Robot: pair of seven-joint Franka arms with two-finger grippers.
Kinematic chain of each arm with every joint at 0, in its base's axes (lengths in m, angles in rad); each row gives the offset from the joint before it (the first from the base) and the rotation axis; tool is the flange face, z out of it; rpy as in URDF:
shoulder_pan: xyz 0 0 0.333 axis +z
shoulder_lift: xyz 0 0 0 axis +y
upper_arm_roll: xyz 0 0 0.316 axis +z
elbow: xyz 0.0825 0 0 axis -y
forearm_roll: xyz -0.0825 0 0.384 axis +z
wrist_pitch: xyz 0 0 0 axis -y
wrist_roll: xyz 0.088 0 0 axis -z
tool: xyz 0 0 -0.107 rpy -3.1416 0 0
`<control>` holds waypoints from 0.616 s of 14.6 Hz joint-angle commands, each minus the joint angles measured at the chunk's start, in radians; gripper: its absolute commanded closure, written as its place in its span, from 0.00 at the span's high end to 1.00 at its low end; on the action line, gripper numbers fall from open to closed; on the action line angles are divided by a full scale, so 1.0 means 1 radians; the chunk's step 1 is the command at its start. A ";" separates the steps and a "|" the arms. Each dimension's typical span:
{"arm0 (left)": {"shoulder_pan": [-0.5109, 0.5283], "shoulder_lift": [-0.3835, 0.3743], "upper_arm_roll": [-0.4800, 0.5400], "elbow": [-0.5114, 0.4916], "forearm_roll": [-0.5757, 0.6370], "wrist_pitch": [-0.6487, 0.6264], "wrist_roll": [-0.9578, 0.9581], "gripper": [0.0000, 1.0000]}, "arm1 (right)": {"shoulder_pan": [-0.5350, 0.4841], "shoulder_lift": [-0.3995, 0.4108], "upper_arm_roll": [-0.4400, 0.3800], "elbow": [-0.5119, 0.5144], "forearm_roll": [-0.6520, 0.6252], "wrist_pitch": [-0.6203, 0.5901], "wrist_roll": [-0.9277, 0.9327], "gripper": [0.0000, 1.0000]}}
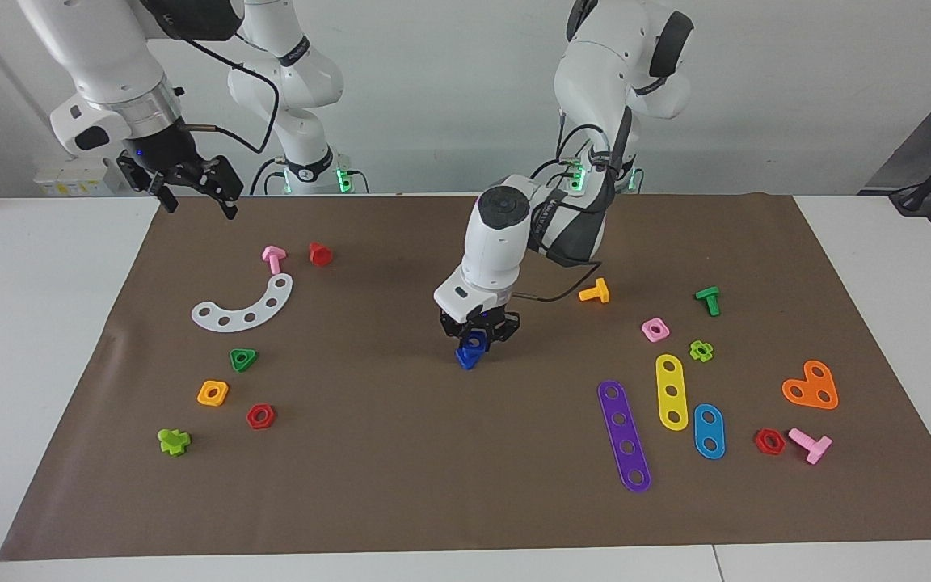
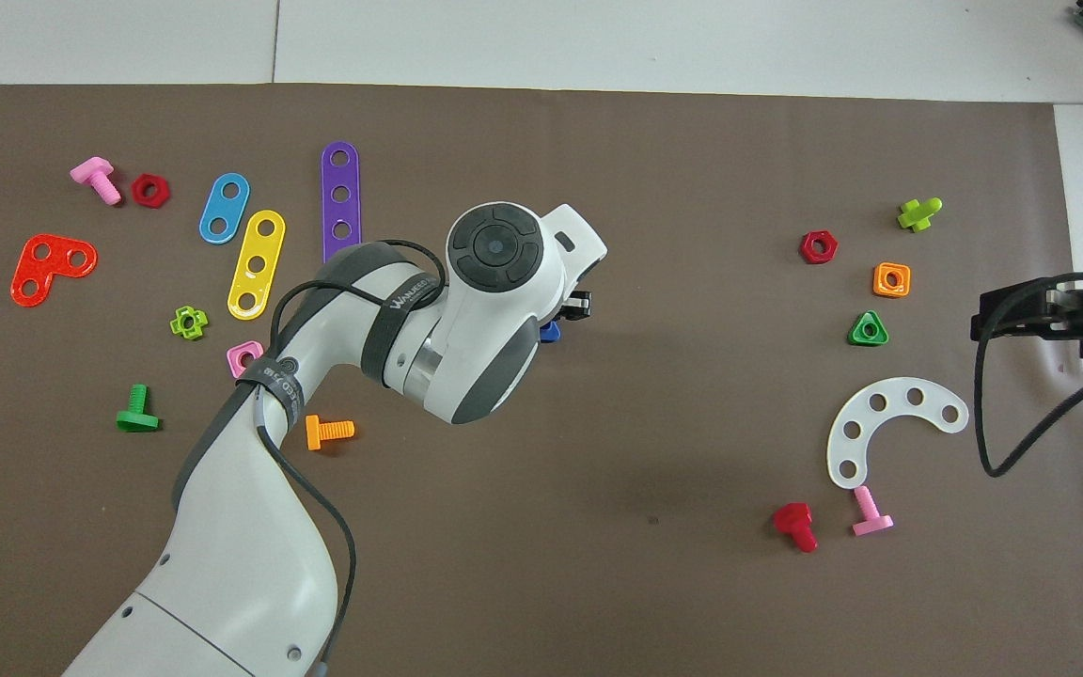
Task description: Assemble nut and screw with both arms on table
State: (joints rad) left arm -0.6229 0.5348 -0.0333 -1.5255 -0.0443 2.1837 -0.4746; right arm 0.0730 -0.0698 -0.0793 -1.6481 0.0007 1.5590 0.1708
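My left gripper [image 1: 478, 333] is down at the middle of the brown mat [image 1: 401, 453] on the table, its fingers closed around the dark-blue square nut [image 1: 478, 341]. The nut sits on top of the dark-blue screw [image 1: 465, 358], which rests on the mat. In the overhead view the left arm's wrist covers the left gripper [image 2: 568, 315], and only a bit of blue [image 2: 550, 330] shows beneath it. My right gripper [image 1: 195, 198] is open and empty, raised over the mat's edge at the right arm's end; it also shows in the overhead view [image 2: 983, 324].
A white curved strip [image 1: 246, 307], pink bolt [image 1: 273, 259], red bolt [image 1: 320, 254], green triangular nut [image 1: 243, 359], orange square nut [image 1: 212, 393] and red nut [image 1: 260, 416] lie toward the right arm's end. Coloured strips [image 1: 624, 435], a pink nut [image 1: 655, 329] and an orange bolt [image 1: 595, 291] lie toward the left arm's end.
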 commanded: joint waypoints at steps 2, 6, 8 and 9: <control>-0.012 -0.009 0.012 -0.033 -0.020 0.047 0.002 0.00 | -0.004 -0.015 -0.004 -0.010 0.022 -0.010 -0.025 1.00; -0.014 -0.012 0.012 -0.054 -0.019 0.068 0.004 0.00 | -0.004 -0.015 -0.004 -0.010 0.022 -0.008 -0.025 1.00; -0.014 -0.015 0.013 -0.073 -0.014 0.088 0.004 0.00 | -0.004 -0.015 -0.004 -0.010 0.022 -0.008 -0.025 1.00; -0.021 -0.015 0.013 -0.076 -0.013 0.097 0.004 0.00 | -0.004 -0.015 -0.004 -0.010 0.022 -0.008 -0.025 1.00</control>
State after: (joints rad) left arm -0.6235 0.5350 -0.0346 -1.5601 -0.0454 2.2390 -0.4746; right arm 0.0730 -0.0698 -0.0793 -1.6481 0.0007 1.5590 0.1708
